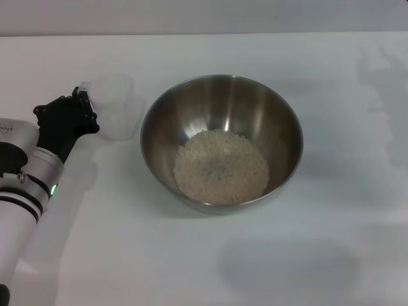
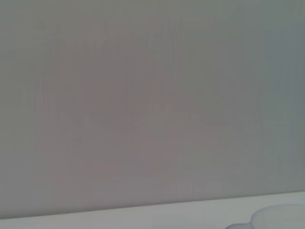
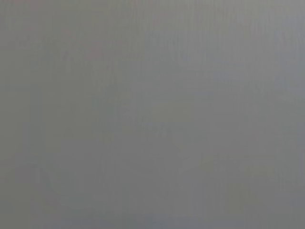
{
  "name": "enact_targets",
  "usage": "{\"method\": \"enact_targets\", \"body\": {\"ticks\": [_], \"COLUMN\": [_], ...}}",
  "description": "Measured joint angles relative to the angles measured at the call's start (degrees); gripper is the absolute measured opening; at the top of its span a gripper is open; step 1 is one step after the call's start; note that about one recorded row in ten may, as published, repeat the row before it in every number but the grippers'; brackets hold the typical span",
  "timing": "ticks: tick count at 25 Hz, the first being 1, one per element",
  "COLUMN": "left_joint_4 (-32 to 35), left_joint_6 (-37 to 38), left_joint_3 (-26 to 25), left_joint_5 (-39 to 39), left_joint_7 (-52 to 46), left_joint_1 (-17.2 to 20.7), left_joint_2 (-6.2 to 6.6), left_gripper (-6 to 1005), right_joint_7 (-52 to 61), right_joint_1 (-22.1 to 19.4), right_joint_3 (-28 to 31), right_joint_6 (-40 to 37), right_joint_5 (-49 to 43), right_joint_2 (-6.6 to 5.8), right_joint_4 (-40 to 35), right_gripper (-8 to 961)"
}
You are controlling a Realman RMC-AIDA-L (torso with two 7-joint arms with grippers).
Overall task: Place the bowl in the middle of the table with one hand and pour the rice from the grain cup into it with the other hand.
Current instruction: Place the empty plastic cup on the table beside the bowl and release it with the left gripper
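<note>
One bowl (image 1: 222, 141): we see it at the middle of the table (image 1: 204, 255), rice (image 1: 221, 167) heaped inside.
Grain cup (image 1: 118, 105): upright, just left of the bowl, looks empty.
Left gripper (image 1: 81, 102): beside the cup; we cannot tell its opening.
Writing: none readable.

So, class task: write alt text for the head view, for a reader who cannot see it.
A steel bowl holding a heap of rice sits mid-table. To its left, the robot's left hand is at the clear grain cup, which stands upright and looks empty.
</note>
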Motion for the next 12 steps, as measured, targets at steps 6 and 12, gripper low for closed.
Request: {"method": "enact_targets", "body": {"ticks": [6, 12], "left_joint_4": [-0.3, -0.45], "left_joint_6": [-1.24, -0.78], "left_joint_3": [0.27, 0.32], "left_joint_5": [-0.02, 0.34], "left_joint_7": [-0.14, -1.99], "left_joint_1": [0.28, 1.57], "left_joint_2": [0.02, 0.29], "left_gripper": [173, 182], "right_joint_7": [0.0, 0.0], "right_joint_1": [-0.06, -0.08], "right_joint_3": [0.0, 0.08], "right_joint_6": [-0.02, -0.02], "right_joint_5": [0.0, 0.0], "right_joint_2": [-0.02, -0.03], "right_joint_4": [0.02, 0.22], "right_gripper": [517, 521]}}
